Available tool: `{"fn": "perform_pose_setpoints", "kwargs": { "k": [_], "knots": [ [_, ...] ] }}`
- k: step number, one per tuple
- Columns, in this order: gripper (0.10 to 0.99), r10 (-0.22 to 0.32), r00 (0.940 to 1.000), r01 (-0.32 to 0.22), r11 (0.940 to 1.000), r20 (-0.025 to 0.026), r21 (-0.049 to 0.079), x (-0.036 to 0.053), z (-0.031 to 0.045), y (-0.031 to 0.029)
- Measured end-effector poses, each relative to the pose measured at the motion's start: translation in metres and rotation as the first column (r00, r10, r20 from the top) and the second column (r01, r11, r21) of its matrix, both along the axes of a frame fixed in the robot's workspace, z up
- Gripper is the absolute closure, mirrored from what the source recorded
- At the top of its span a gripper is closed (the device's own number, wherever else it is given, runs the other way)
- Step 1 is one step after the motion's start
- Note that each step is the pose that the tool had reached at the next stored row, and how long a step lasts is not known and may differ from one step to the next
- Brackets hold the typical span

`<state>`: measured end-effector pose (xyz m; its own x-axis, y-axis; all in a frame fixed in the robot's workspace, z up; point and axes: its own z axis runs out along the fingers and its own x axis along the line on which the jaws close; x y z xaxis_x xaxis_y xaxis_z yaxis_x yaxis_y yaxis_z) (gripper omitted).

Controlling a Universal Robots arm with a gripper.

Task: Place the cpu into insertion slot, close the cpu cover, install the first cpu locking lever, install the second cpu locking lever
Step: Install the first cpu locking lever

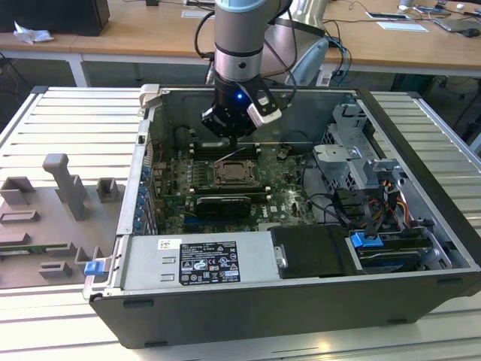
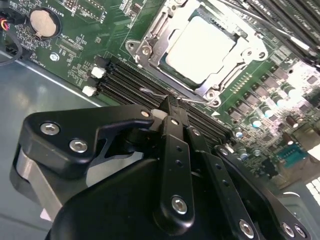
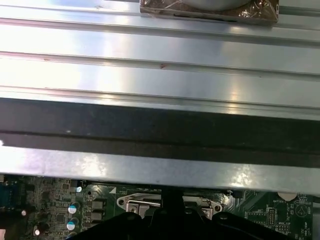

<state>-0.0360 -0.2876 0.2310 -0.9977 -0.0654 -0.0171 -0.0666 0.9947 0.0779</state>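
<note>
The cpu lies pale and square in the insertion slot on the green board. The silver cpu cover is down around it as a frame. A thin wire locking lever runs along the socket edge nearest my gripper. My black gripper is shut, and its tip sits right at this lever, between the socket and the memory slots. In the exterior view the gripper hangs just behind the socket inside the open case. The first wrist view shows the gripper in front of the socket's metal frame.
Long black memory slots lie beside the socket, a coin battery further off. The case wall rises close behind. A graphics card, power supply and drive cage crowd the case. Grey fixtures stand outside it.
</note>
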Motion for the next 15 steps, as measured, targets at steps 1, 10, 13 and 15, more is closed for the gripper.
{"fn": "perform_pose_setpoints", "kwargs": {
  "k": [1,10,13,15],
  "knots": [
    [0.98,0.0,1.0,0.0,1.0,0.0,0.0,0.0006,-0.0006,0.0005],
    [0.98,0.0,1.0,0.0,1.0,0.0001,0.0,0.0088,-0.0082,0.0032],
    [0.98,0.0,1.0,0.0,1.0,0.0,0.0,0.0107,-0.011,0.0032],
    [0.98,0.0,1.0,0.0,1.0,0.0,0.0,0.0122,-0.0135,0.0032]
  ]
}}
